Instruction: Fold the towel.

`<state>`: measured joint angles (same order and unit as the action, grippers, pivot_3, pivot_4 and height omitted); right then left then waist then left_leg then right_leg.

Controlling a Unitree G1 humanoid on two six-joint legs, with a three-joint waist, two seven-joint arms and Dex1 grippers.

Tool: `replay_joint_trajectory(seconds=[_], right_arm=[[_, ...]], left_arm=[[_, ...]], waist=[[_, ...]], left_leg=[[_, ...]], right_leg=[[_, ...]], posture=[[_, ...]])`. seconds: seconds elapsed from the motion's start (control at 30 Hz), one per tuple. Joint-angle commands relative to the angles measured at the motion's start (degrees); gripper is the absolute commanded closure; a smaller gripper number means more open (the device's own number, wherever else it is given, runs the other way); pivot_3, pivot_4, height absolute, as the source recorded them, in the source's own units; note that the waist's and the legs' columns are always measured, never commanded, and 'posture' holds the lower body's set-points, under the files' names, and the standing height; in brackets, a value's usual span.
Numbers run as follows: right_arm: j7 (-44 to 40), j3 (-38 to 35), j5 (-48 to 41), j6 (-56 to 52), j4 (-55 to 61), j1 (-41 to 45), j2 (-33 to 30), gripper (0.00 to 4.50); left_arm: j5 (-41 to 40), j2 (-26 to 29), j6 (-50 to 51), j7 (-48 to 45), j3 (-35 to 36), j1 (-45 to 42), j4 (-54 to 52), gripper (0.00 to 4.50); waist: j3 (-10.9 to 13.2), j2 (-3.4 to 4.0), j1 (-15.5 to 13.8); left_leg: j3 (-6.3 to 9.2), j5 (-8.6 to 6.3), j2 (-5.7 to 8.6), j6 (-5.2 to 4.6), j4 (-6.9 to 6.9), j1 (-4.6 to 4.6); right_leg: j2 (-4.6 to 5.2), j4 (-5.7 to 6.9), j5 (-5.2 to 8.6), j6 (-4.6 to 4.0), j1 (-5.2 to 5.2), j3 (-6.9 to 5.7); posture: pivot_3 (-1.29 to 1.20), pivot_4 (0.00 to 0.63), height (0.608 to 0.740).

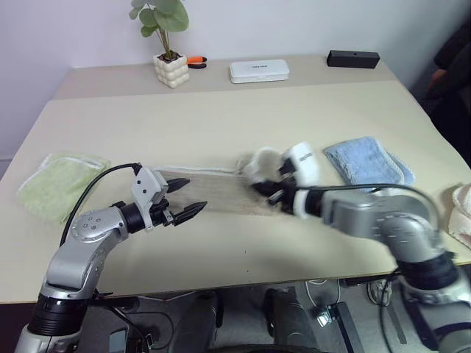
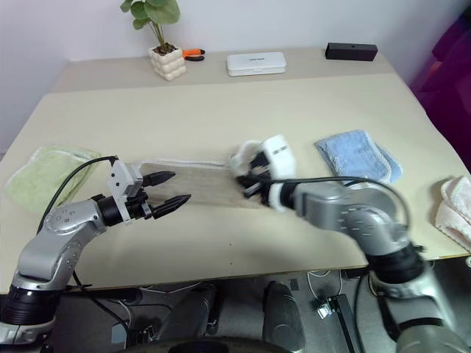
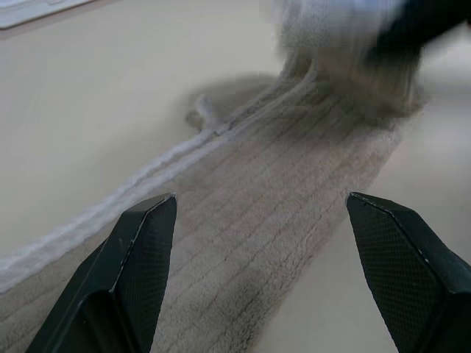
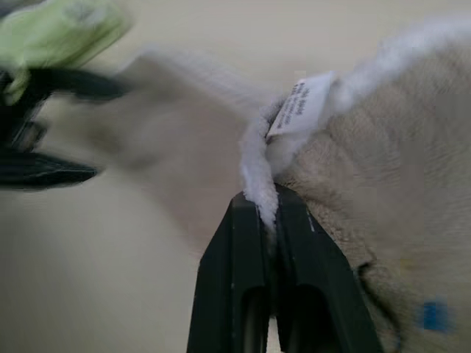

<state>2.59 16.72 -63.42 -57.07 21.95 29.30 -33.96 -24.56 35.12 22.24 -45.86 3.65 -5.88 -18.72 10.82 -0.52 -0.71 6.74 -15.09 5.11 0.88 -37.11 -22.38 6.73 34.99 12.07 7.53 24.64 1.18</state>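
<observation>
Right gripper [image 4: 266, 202] is clamped on the towel's [image 1: 213, 193] whitish trim, fingers pinched tight on the piping just below a small white care label [image 4: 303, 107]; in the head view it sits mid-frame, holding that end lifted off the table [image 1: 221, 125] w/ cloth bunched around it. Left gripper [image 1: 182, 197] hangs lower left of centre, fingers spread wide, gripping nothing, tips over the towel's left end; can't tell if they touch it.

Towel lies as a narrow beige strip across frame centre, left part flat on the table, right end raised in the pinch.

Handling, as a guess: light, soft terry, no stiffness, so it'll sag and drape from any single hold. Pile looks grippy, not slippery; nothing fragile. Trim edge and corners are the best places to grab, since piping gives the fingers a firm ridge. A one-corner hold prob lets the far side trail, so the left end likely needs pinning or a 2nd pinch at its corner.

Nearby: green folded towel [image 1: 55, 180] at left edge, blue folded towel [image 1: 366, 163] right of centre.

Containers: only one is the white bumpy pot [image 1: 171, 70] at upper left on the far table, w/ a green leafy plant [image 1: 158, 16] in it. Also back there, a white flat box [image 1: 258, 70], shut; contents unknown.
</observation>
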Motion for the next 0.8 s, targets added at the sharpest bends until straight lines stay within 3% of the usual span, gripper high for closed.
replay_joint_trajectory(seconds=[0.03,0.2,0.33,0.43,0.6,0.63,0.67,0.8], right_arm=[[-2.97,1.63,8.34,1.43,-2.56,1.25,2.6,4.47],[-6.5,0.83,13.99,1.06,-3.3,0.85,5.9,4.47],[-10.82,-2.39,14.47,1.0,-0.76,0.15,6.09,3.08],[-15.89,-6.28,13.62,2.27,4.88,-1.35,3.24,1.54],[-22.06,-14.98,12.99,5.3,8.02,-3.52,-0.66,1.54],[-22.15,-15.07,14.99,6.04,6.6,-3.39,-0.89,2.18],[-22.41,-14.27,17.55,6.81,4.9,-3.23,-1.32,2.48],[-26.02,-6.82,29.85,14.66,-2.61,-2.9,-0.87,4.45]], left_arm=[[-0.99,-0.13,0.5,1.29,1.61,0.81,-3.18,0.76],[-1.12,-0.31,1.21,2.62,2.05,2.83,-5.29,0.76],[-1.58,-0.12,1.72,3.4,2.59,3.48,-5.62,0.76],[-1.79,0.09,1.91,3.76,3.29,4.18,-5.53,0.76],[-2.73,-0.35,2.58,4.65,5.56,5.85,-5.1,0.76],[-2.9,-0.57,2.65,4.86,5.78,6.16,-5.11,0.76],[-3.13,-0.89,2.77,5.17,5.9,6.52,-5.21,0.76],[-3.2,-2.47,2.46,6.47,5.73,8.46,-4.97,0.76]], waist=[[0.0,0.0,-0.11],[0.0,0.0,0.17],[0.0,0.0,0.42],[0.0,0.0,0.22],[0.0,-0.01,0.12],[0.0,-0.01,0.16],[0.0,-0.01,0.19],[-0.01,-0.01,0.39]], left_leg=[[0.02,0.0,0.06,0.0,-0.01,-0.03],[0.01,0.0,0.04,0.01,0.02,-0.01],[0.01,0.0,0.02,0.01,0.06,0.01],[0.0,0.0,0.03,0.01,0.04,0.01],[-0.01,-0.02,0.03,-0.01,0.04,0.0],[-0.02,-0.02,0.01,-0.01,0.04,0.02],[-0.03,-0.01,-0.01,-0.01,0.03,0.03],[-0.09,-0.01,-0.02,0.0,0.04,0.08]], right_leg=[[0.03,0.0,0.0,0.0,0.0,0.0],[0.02,0.03,-0.01,0.01,0.04,0.01],[-0.01,0.07,-0.01,0.01,0.06,0.01],[-0.01,0.07,-0.01,0.01,0.05,0.01],[0.01,0.04,-0.01,0.02,0.03,0.01],[-0.01,0.04,-0.01,0.02,0.03,0.0],[-0.02,0.04,0.0,0.02,0.03,0.0],[-0.02,0.05,0.0,0.01,0.0,0.01]], posture=[[0.0,0.15,0.74],[0.0,0.15,0.74],[0.0,0.15,0.74],[0.0,0.15,0.74],[0.0,0.15,0.74],[0.0,0.15,0.74],[0.0,0.15,0.74],[0.0,0.15,0.74]])
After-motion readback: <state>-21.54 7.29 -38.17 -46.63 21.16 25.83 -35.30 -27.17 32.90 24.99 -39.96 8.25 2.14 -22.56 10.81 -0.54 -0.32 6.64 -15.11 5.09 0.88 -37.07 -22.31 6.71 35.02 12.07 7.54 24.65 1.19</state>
